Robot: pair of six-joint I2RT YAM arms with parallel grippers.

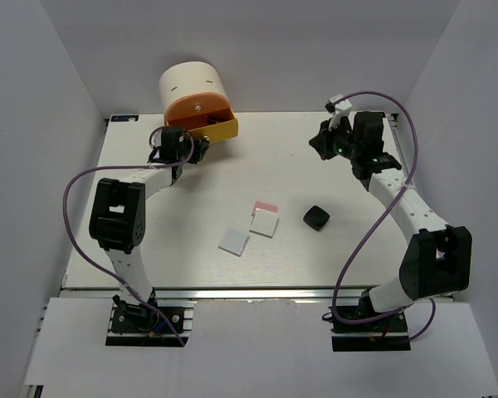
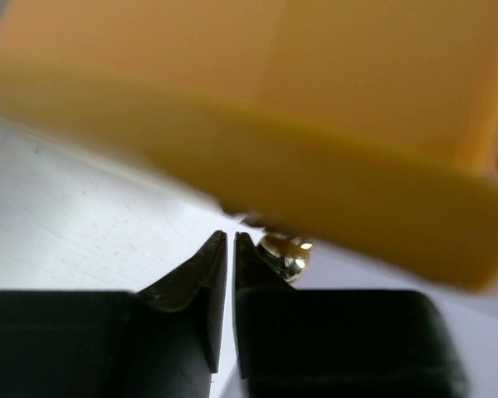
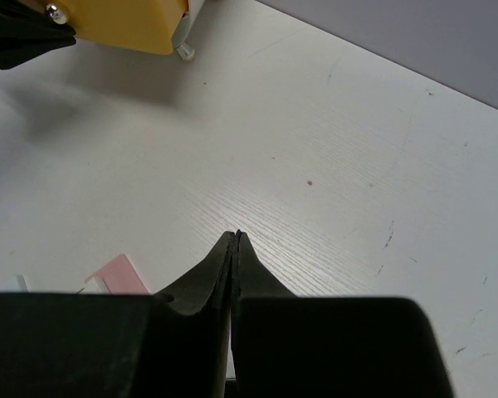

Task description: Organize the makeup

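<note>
Both arms out: left arm reaches to the table's far-left area, left gripper low, jaws a thin slit apart, nothing between. The right arm bends toward far-right corner, right gripper pressed closed, empty.

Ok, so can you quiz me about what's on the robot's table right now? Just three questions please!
1. True or false: the right claw is shut with nothing in it.
2. The left claw is close up against a drawer front. What colour is it? A) orange-yellow B) blue C) green
3. How many flat squares lie left of the black compact?

Key:
1. True.
2. A.
3. Three: one pink square and two white squares.
</note>
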